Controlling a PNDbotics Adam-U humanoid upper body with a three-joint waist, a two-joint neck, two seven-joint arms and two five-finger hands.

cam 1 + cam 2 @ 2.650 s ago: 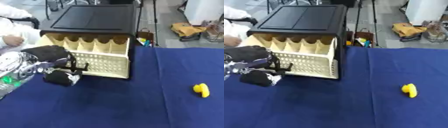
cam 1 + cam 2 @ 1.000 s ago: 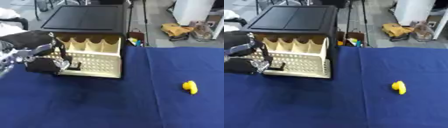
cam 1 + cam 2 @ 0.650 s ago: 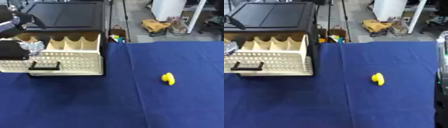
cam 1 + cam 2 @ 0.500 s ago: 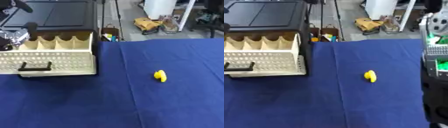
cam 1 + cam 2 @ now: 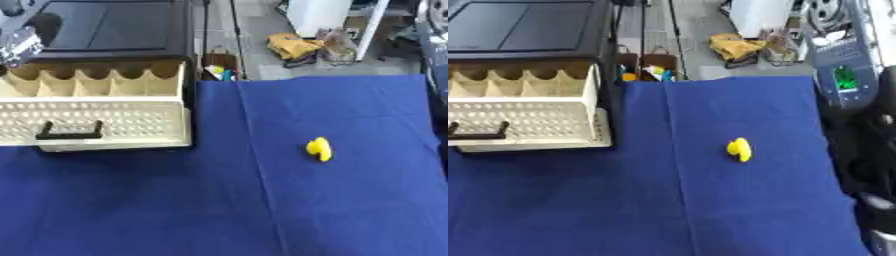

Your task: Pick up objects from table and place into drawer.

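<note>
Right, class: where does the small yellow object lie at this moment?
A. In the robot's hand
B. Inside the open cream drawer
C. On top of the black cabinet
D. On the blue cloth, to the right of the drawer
D: the small yellow object lies on the blue cloth, apart from the open cream drawer on its left.

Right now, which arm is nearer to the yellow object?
Right. The right arm stands just right of the yellow object; the left hand is far left, above the drawer.

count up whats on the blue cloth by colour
yellow: 1, the small yellow object
cream: 1, the open drawer with a black handle
black: 1, the cabinet that holds the drawer
total: 3
</note>
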